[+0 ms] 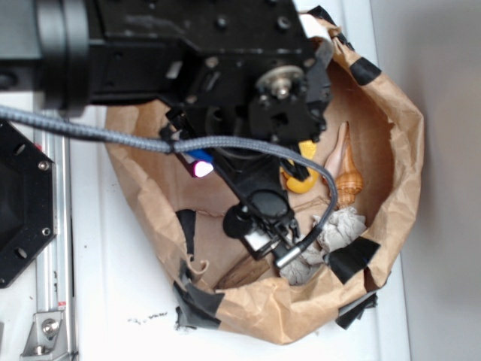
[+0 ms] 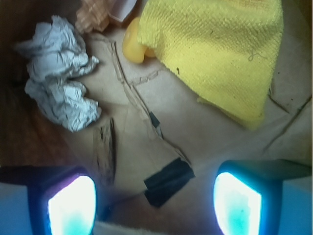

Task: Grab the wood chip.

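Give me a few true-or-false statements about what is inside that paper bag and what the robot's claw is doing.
1. The gripper is holding the wood chip. False: the fingers are spread apart with nothing between them, and the chip lies on the bag floor.
2. The crumpled paper wad lies beside the wood chip. True.
3. A yellow cloth lies in the brown paper bag. True.
4. The seashell is blue. False: it is orange-tan.
5. The bag has strips of black tape on it. True.
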### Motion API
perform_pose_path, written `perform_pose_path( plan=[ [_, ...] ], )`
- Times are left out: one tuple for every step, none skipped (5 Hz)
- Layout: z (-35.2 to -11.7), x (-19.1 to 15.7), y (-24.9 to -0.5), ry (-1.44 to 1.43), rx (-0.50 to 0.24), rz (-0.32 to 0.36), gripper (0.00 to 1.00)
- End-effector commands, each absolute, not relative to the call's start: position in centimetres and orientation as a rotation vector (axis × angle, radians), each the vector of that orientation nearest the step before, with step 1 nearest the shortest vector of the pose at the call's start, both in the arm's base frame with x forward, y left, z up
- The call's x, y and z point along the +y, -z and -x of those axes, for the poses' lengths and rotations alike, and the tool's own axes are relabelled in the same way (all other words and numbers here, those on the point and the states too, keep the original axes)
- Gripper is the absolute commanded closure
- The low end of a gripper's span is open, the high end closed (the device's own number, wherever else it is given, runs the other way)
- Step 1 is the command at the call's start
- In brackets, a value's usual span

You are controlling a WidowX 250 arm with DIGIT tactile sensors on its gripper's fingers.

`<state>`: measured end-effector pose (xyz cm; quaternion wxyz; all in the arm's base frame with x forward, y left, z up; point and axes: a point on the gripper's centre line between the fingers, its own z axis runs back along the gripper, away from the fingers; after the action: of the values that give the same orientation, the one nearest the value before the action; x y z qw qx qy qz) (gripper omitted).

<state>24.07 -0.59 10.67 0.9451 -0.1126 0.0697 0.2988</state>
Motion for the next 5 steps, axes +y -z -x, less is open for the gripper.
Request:
perform_pose_path(
  plan=[
    [-24.3,-0.8,-10.2,-0.616,0.137,0.335,0.0],
    [-24.7,-1.2,-8.8,-0.607,0.141,0.374,0.0],
    [-25.1,-1.8,-7.8,-0.594,0.163,0.39,0.0],
    [-25.6,-2.8,-6.7,-0.567,0.175,0.412,0.0],
    [-25.5,-5.0,-6.2,-0.522,0.173,0.359,0.0]
  ],
)
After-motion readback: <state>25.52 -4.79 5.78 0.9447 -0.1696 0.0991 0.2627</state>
